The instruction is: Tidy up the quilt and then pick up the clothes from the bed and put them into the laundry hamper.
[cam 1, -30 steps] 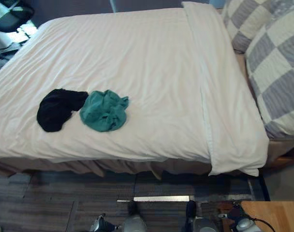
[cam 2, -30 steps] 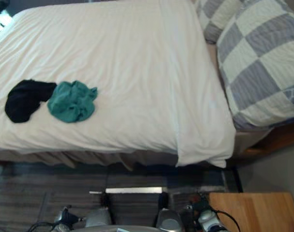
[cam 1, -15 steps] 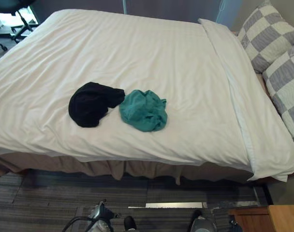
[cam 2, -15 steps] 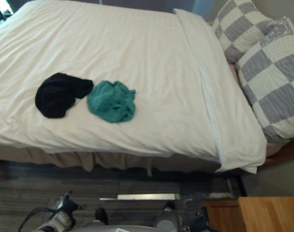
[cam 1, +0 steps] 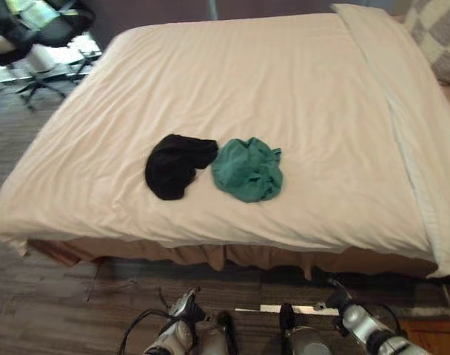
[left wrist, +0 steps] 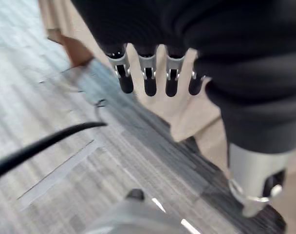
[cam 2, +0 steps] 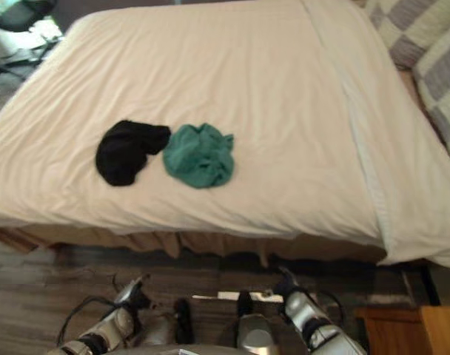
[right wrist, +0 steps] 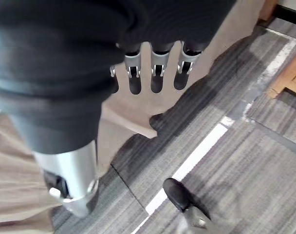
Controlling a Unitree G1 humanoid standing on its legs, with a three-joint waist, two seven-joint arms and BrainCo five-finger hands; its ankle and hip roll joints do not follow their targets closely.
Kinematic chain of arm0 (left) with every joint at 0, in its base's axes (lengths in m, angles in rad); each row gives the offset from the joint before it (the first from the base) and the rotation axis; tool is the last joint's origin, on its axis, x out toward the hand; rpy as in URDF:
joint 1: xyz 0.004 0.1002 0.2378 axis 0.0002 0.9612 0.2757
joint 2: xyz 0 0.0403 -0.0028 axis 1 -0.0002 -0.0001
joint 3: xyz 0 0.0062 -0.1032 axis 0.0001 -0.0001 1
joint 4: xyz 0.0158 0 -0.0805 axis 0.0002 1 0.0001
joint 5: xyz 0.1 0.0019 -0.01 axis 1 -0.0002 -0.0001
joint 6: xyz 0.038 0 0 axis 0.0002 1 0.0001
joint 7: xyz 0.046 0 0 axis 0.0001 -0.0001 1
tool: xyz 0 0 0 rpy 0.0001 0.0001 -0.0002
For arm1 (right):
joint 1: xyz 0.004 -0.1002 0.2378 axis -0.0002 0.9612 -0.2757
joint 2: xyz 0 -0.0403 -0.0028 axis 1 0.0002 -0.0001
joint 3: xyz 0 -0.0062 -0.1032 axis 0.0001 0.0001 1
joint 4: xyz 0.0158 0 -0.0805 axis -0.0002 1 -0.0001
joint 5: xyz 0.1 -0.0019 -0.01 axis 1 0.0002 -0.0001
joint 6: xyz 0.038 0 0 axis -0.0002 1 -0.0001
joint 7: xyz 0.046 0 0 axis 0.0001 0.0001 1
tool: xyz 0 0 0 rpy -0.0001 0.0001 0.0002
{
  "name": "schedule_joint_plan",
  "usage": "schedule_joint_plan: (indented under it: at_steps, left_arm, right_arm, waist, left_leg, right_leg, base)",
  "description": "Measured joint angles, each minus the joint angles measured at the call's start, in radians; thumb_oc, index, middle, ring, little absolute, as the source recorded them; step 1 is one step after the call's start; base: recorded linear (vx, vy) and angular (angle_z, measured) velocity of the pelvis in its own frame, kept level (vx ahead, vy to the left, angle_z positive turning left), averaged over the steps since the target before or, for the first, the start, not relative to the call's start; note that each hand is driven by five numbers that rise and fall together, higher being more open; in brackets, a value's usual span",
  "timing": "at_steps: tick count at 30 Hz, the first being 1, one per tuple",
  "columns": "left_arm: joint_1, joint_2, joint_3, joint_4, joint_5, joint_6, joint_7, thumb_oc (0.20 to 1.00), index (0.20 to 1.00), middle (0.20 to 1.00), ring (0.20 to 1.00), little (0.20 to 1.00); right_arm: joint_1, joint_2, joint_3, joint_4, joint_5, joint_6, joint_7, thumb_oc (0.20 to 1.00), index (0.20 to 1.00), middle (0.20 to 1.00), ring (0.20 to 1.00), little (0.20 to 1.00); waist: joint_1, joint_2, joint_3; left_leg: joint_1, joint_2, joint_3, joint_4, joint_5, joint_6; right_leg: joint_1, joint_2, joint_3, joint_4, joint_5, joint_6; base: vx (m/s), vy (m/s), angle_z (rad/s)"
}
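A cream quilt (cam 1: 299, 89) lies spread flat over the bed, with a folded band along the pillow side. Near the bed's front edge a crumpled black garment (cam 1: 175, 164) lies touching a crumpled green garment (cam 1: 247, 170) on its right. My left hand (cam 2: 115, 324) hangs low over the floor in front of the bed; its fingers (left wrist: 144, 77) are straight and hold nothing. My right hand (cam 2: 305, 312) hangs the same way on the other side, fingers (right wrist: 155, 70) straight and empty. Both hands are well short of the clothes.
Checkered grey-and-white pillows (cam 2: 425, 44) lie at the head of the bed on the right. An office chair (cam 1: 40, 29) stands past the bed's far left corner. A wooden bedside table (cam 2: 432, 329) sits at the lower right. A beige bed skirt (cam 1: 210, 255) hangs to the grey carpet.
The camera has swung left, so the bed and clothes sit further right in the picture. Both arms now show at the bottom edge. The clothes lie as before.
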Motion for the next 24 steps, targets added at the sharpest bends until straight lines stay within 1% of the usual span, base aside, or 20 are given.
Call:
schedule_joint_plan:
  at_steps: [1, 2, 3, 5, 6, 7, 8, 9, 10, 12, 14, 15, 16, 18, 19, 20, 21, 22, 23, 24]
  left_arm:
    - [-0.028, -0.013, 0.005, 0.002, 0.001, -0.004, -0.001, 1.000, 1.000, 1.000, 1.000, 1.000]
    - [-0.038, -0.023, 0.005, 0.005, 0.001, -0.004, -0.001, 1.000, 1.000, 1.000, 1.000, 1.000]
    - [-0.066, -0.040, 0.004, 0.016, 0.001, -0.007, -0.003, 1.000, 1.000, 1.000, 1.000, 1.000]
    - [-0.091, -0.051, 0.003, -0.006, 0.001, -0.008, -0.003, 1.000, 1.000, 1.000, 1.000, 1.000]
    - [-0.095, -0.049, 0.001, -0.008, 0.002, -0.008, -0.005, 1.000, 1.000, 1.000, 1.000, 1.000]
    - [-0.095, -0.026, -0.013, -0.004, 0.022, 0.003, -0.013, 1.000, 1.000, 1.000, 1.000, 1.000]
    - [-0.093, -0.013, -0.024, -0.003, 0.032, 0.004, -0.021, 1.000, 1.000, 1.000, 1.000, 1.000]
    - [-0.088, -0.004, -0.023, -0.004, 0.034, 0.004, -0.023, 1.000, 1.000, 1.000, 1.000, 1.000]
    - [-0.067, 0.009, -0.010, 0.009, 0.037, 0.005, -0.028, 1.000, 1.000, 1.000, 1.000, 1.000]
    - [-0.057, 0.017, 0.040, 0.041, 0.037, 0.004, -0.032, 1.000, 1.000, 1.000, 1.000, 1.000]
    - [-0.026, 0.051, 0.073, 0.081, 0.035, 0.017, -0.029, 1.000, 1.000, 1.000, 1.000, 1.000]
    - [0.010, 0.054, 0.178, 0.128, 0.025, 0.014, -0.023, 1.000, 1.000, 1.000, 1.000, 1.000]
    - [0.054, 0.062, 0.243, 0.155, -0.003, 0.032, -0.017, 1.000, 1.000, 1.000, 1.000, 1.000]
    - [0.132, 0.081, 0.257, 0.160, -0.023, 0.043, -0.017, 1.000, 1.000, 1.000, 1.000, 1.000]
    - [0.181, 0.084, 0.263, 0.180, -0.038, 0.052, -0.017, 1.000, 1.000, 1.000, 1.000, 1.000]
    - [0.213, 0.084, 0.269, 0.193, -0.039, 0.051, -0.020, 1.000, 1.000, 1.000, 1.000, 1.000]
    - [0.249, 0.087, 0.245, 0.190, -0.037, 0.051, -0.031, 1.000, 1.000, 1.000, 1.000, 1.000]
    - [0.263, 0.090, 0.223, 0.192, -0.037, 0.051, -0.037, 1.000, 1.000, 1.000, 1.000, 1.000]
    - [0.280, 0.089, 0.196, 0.187, -0.030, 0.049, -0.052, 1.000, 1.000, 1.000, 1.000, 1.000]
    - [0.282, 0.093, 0.157, 0.174, -0.017, 0.046, -0.062, 1.000, 1.000, 1.000, 1.000, 1.000]
  right_arm:
    - [-0.003, -0.007, -0.001, -0.021, 0.000, -0.006, 0.002, 1.000, 1.000, 1.000, 1.000, 1.000]
    - [0.005, -0.012, -0.001, -0.019, 0.000, -0.005, 0.007, 1.000, 1.000, 1.000, 1.000, 1.000]
    - [0.027, -0.019, -0.005, -0.005, 0.000, 0.002, 0.011, 1.000, 1.000, 1.000, 1.000, 1.000]
    - [0.062, -0.025, -0.025, -0.005, 0.000, 0.007, 0.013, 1.000, 1.000, 1.000, 1.000, 1.000]
    - [0.065, -0.021, -0.037, -0.002, 0.001, 0.009, 0.013, 1.000, 1.000, 1.000, 1.000, 1.000]
    - [0.069, 0.000, -0.038, -0.002, 0.001, 0.015, 0.015, 1.000, 1.000, 1.000, 1.000, 1.000]
    - [0.078, 0.017, -0.037, -0.004, 0.002, 0.015, 0.021, 1.000, 1.000, 1.000, 1.000, 1.000]
    - [0.085, 0.027, -0.039, -0.004, 0.002, 0.012, 0.026, 1.000, 1.000, 1.000, 1.000, 1.000]
    - [0.093, 0.040, -0.042, -0.003, 0.004, 0.010, 0.033, 1.000, 1.000, 1.000, 1.000, 1.000]
    - [0.124, 0.043, -0.094, 0.001, 0.013, 0.003, 0.034, 1.000, 1.000, 1.000, 1.000, 1.000]
    - [0.141, 0.045, -0.157, 0.044, 0.040, 0.011, 0.029, 1.000, 1.000, 1.000, 1.000, 1.000]
    - [0.142, 0.042, -0.230, 0.087, 0.059, 0.007, 0.019, 1.000, 1.000, 1.000, 1.000, 1.000]
    - [0.149, 0.020, -0.280, 0.116, 0.087, 0.015, 0.003, 1.000, 1.000, 1.000, 1.000, 1.000]
    - [0.186, -0.040, -0.331, 0.120, 0.115, 0.017, -0.014, 1.000, 1.000, 1.000, 1.000, 1.000]
    - [0.205, -0.088, -0.369, 0.126, 0.137, 0.028, -0.032, 1.000, 1.000, 1.000, 1.000, 1.000]
    - [0.213, -0.112, -0.415, 0.126, 0.152, 0.028, -0.034, 1.000, 1.000, 1.000, 1.000, 1.000]
    - [0.215, -0.159, -0.487, 0.122, 0.211, 0.028, -0.044, 1.000, 1.000, 1.000, 1.000, 1.000]
    - [0.216, -0.180, -0.506, 0.122, 0.225, 0.027, -0.055, 1.000, 1.000, 1.000, 1.000, 1.000]
    - [0.217, -0.217, -0.517, 0.118, 0.253, 0.028, -0.074, 1.000, 1.000, 1.000, 1.000, 1.000]
    - [0.218, -0.227, -0.520, 0.117, 0.260, 0.025, -0.076, 1.000, 1.000, 1.000, 1.000, 1.000]
  waist:
    - [-0.010, 0.014, -0.002]
    - [-0.015, 0.020, 0.000]
    - [-0.024, 0.031, -0.003]
    - [-0.029, 0.045, -0.007]
    - [-0.028, 0.043, -0.005]
    - [-0.027, 0.002, -0.004]
    - [-0.025, -0.005, -0.003]
    - [-0.023, -0.018, -0.008]
    - [-0.029, -0.015, -0.007]
    - [-0.028, -0.011, -0.006]
    - [-0.026, -0.011, -0.007]
    - [-0.026, -0.010, -0.013]
    - [-0.025, -0.005, -0.018]
    - [-0.026, 0.011, -0.028]
    - [-0.025, 0.026, -0.042]
    - [-0.026, 0.032, -0.047]
    - [-0.028, 0.039, -0.051]
    - [-0.028, 0.040, -0.053]
    - [-0.028, 0.035, -0.059]
    - [-0.028, 0.031, -0.060]
  left_leg:
    - [0.038, 0.019, -0.029, -0.104, 0.022, 0.001]
    - [0.052, 0.031, -0.034, -0.138, 0.033, -0.006]
    - [0.076, 0.042, -0.036, -0.167, 0.041, 0.006]
    - [0.108, 0.042, -0.040, -0.167, 0.042, 0.025]
    - [0.107, 0.039, -0.042, -0.168, 0.075, 0.024]
    - [0.121, 0.002, 0.000, -0.166, 0.065, 0.050]
    - [0.127, -0.018, 0.028, -0.163, 0.064, 0.068]
    - [0.134, -0.033, 0.039, -0.164, 0.055, 0.079]
    - [0.144, -0.050, 0.041, -0.163, 0.050, 0.089]
    - [0.146, -0.062, 0.040, -0.166, 0.042, 0.100]
    - [0.146, -0.072, 0.036, -0.163, 0.041, 0.102]
    - [0.147, -0.075, 0.032, -0.163, 0.039, 0.104]
    - [0.151, -0.075, 0.031, -0.163, 0.038, 0.104]
    - [0.162, -0.075, 0.031, -0.163, 0.038, 0.104]
    - [0.163, -0.074, 0.033, -0.163, 0.036, 0.102]
    - [0.164, -0.072, 0.034, -0.163, 0.029, 0.099]
    - [0.167, -0.071, 0.039, -0.163, 0.023, 0.097]
    - [0.167, -0.071, 0.040, -0.163, 0.022, 0.097]
    - [0.165, -0.071, 0.041, -0.167, 0.017, 0.094]
    - [0.164, -0.071, 0.042, -0.168, 0.013, 0.090]
  right_leg:
    - [0.009, 0.012, 0.002, -0.039, 0.033, 0.002]
    - [0.027, 0.021, 0.001, -0.061, 0.045, 0.008]
    - [0.040, 0.023, -0.021, -0.061, 0.041, 0.005]
    - [0.048, 0.031, -0.027, -0.061, 0.036, 0.011]
    - [0.049, 0.029, -0.022, -0.059, 0.041, 0.020]
    - [0.015, -0.016, -0.004, -0.020, 0.038, 0.039]
    - [0.004, -0.048, -0.028, 0.004, 0.029, 0.053]
    - [-0.005, -0.059, -0.049, 0.021, 0.033, 0.059]
    - [-0.012, -0.064, -0.055, 0.040, 0.015, 0.081]
    - [-0.011, -0.062, -0.056, 0.034, 0.015, 0.080]
    - [0.008, -0.068, -0.063, -0.001, 0.016, 0.081]
    - [0.041, -0.066, -0.068, -0.056, 0.028, 0.095]
    - [0.056, -0.064, -0.069, -0.066, 0.037, 0.091]
    - [0.067, -0.062, -0.071, -0.062, 0.039, 0.088]
    - [0.068, -0.060, -0.070, -0.062, 0.039, 0.088]
    - [0.067, -0.058, -0.068, -0.062, 0.039, 0.088]
    - [0.067, -0.054, -0.060, -0.062, 0.039, 0.087]
    - [0.067, -0.052, -0.058, -0.062, 0.039, 0.088]
    - [0.063, -0.051, -0.056, -0.062, 0.035, 0.092]
    - [0.061, -0.051, -0.054, -0.062, 0.033, 0.091]
  base:
    - [0.20, 0.380, -0.47]
    - [0.18, 0.406, -0.10]
    - [0.10, 0.328, 0.16]
    - [0.09, 0.300, 0.04]
    - [0.04, 0.135, -0.47]
    - [0.10, 0.239, -0.58]
    - [0.08, 0.155, -0.64]
    - [0.11, 0.175, -0.38]
    - [0.05, 0.069, -0.18]
    - [0.06, 0.061, 0.04]
    - [0.09, 0.043, 0.16]
    - [0.11, 0.015, 0.11]
    - [0.09, 0.008, 0.12]
    - [0.07, 0.012, 0.03]
    - [0.10, 0.032, -0.03]
    - [0.07, 0.025, -0.10]
    - [0.03, 0.033, -0.12]
    - [0.01, 0.053, -0.11]
    - [0.02, 0.055, -0.05]
    - [0.02, 0.070, -0.11]
